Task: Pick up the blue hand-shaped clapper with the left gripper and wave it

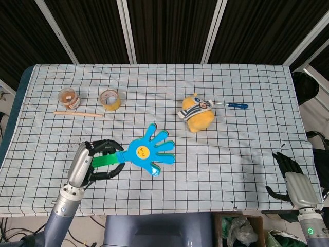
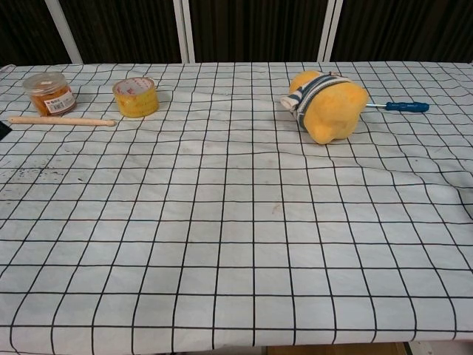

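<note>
The blue hand-shaped clapper (image 1: 149,152) with a yellow smiley disc and a green handle is lifted above the checked tablecloth in the head view, its fingers pointing right. My left hand (image 1: 93,163) grips the green handle at the front left of the table. The chest view shows neither the clapper nor the left hand. My right hand (image 1: 293,180) hangs off the table's front right corner, fingers spread and holding nothing.
A yellow plush toy (image 1: 197,116) (image 2: 329,104) and a blue-handled screwdriver (image 1: 233,105) (image 2: 397,106) lie at the back right. A jar (image 1: 68,98) (image 2: 49,92), a tape roll (image 1: 110,100) (image 2: 135,97) and a wooden stick (image 1: 78,114) (image 2: 62,120) sit at the back left.
</note>
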`<state>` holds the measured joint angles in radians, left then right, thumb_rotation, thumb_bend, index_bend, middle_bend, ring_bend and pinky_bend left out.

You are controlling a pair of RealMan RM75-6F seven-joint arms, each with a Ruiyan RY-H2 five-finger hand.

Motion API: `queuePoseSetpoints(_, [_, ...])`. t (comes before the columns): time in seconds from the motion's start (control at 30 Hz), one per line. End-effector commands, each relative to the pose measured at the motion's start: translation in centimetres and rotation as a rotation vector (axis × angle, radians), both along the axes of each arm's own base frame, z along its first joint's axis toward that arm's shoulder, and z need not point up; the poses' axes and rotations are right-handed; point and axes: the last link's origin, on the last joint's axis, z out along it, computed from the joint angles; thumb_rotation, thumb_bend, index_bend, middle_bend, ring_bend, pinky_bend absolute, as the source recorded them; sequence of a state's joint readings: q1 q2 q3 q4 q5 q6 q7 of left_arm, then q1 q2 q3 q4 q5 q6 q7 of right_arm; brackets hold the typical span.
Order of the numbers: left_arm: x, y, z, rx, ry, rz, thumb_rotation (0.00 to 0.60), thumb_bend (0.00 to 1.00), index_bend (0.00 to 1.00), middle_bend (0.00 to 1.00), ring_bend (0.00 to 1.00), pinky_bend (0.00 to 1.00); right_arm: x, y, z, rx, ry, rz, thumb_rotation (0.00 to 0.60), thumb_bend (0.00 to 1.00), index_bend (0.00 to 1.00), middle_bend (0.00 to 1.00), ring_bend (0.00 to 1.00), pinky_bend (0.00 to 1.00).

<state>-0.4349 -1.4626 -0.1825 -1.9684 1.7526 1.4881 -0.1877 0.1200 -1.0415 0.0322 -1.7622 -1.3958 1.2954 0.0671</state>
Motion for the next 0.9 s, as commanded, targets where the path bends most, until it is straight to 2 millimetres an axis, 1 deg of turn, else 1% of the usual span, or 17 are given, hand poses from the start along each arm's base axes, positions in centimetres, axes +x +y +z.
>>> queuePoseSetpoints(0.03, [-0.8,-0.6,-0.2,0.018,-0.010,-0.039,0.600,0.50,0.74,0.77,0.61,0.72,0.0,0.0,0.0,0.001,0.000,0.001,0.600,0.23,0.05,0.00,0.00,0.06])
queuePoseSetpoints(0.1, [-1.3,-0.1,-0.7,-0.002,0.025,0.006,0.600,0.49,0.74,0.77,0.61,0.72,0.0,0.0,0.0,0.000,0.000,0.001,0.600,0.23,0.05,0.00,0.00,0.06])
queuePoseSetpoints(0.13, [-2.0,0.5,-1.3,-0.021,0.075,0.057,0.600,0.49,0.74,0.77,0.61,0.72,0.0,0.0,0.0,0.000,-0.002,0.001,0.600,0.23,0.05,0.00,0.00,0.06])
queuePoseSetpoints(0.23, [-3.4,1.5,-2.3,-0.084,0.209,0.145,0.600,0.49,0.74,0.77,0.61,0.72,0.0,0.0,0.1,0.000,-0.003,0.000,0.600,0.23,0.05,0.00,0.00,0.06])
queuePoseSetpoints(0.4, [-5.0,3.1,-3.4,-0.102,0.357,0.243,0.600,0.49,0.74,0.77,0.61,0.72,0.0,0.0,0.0,0.001,-0.004,-0.002,0.600,0.23,0.05,0.00,0.00,0.06])
queuePoseSetpoints(0.63, [-6.8,5.5,-5.1,-0.134,0.489,0.315,0.600,0.49,0.74,0.77,0.61,0.72,0.0,0.0,0.0,0.002,-0.004,-0.003,0.600,0.23,0.05,0.00,0.00,0.06])
queuePoseSetpoints(0.9, [-7.8,7.3,-7.2,-0.165,0.571,0.311,0.600,0.49,0.73,0.77,0.61,0.72,0.0,0.0,0.0,0.002,-0.003,-0.006,0.600,0.23,0.05,0.00,0.00,0.06])
